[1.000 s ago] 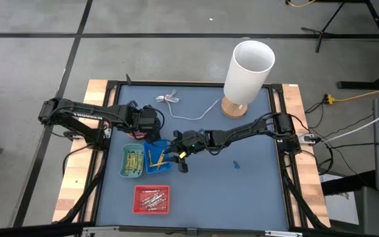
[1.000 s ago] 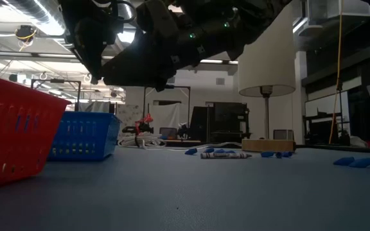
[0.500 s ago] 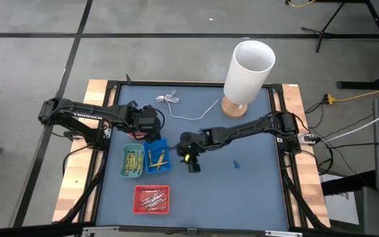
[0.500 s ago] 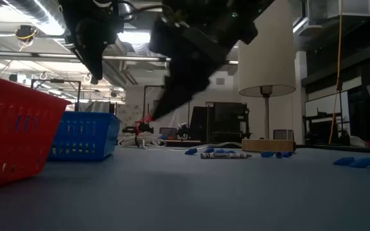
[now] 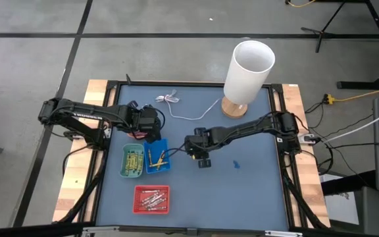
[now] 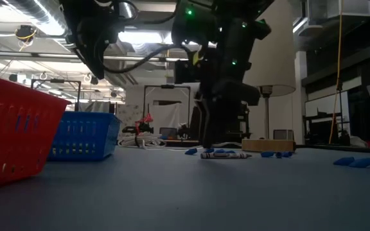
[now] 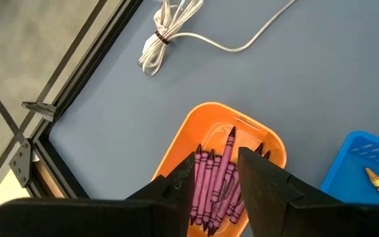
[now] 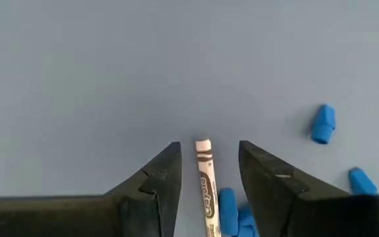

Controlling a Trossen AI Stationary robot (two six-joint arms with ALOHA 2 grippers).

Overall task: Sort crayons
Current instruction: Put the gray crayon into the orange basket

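Red mesh plastic of the small basket fills the nearest corner of the low view, whitish crayons lying in it per the high view; behind it stands the blue plastic tray with yellow crayons. Further across the grey-blue table, a single whitish paper-wrapped crayon lies flat among small blue bits. The right gripper hangs directly above it, fingers apart and straddling its shaft. To grip cleanly, it should probably descend straight, keep the crayon centred, and close across the wrapper, avoiding the blue bit touching its side. The left gripper waits, fingers apart, over the orange plastic tray of purple crayons. Farthest stand the white-shaded lamp and coiled white cable.
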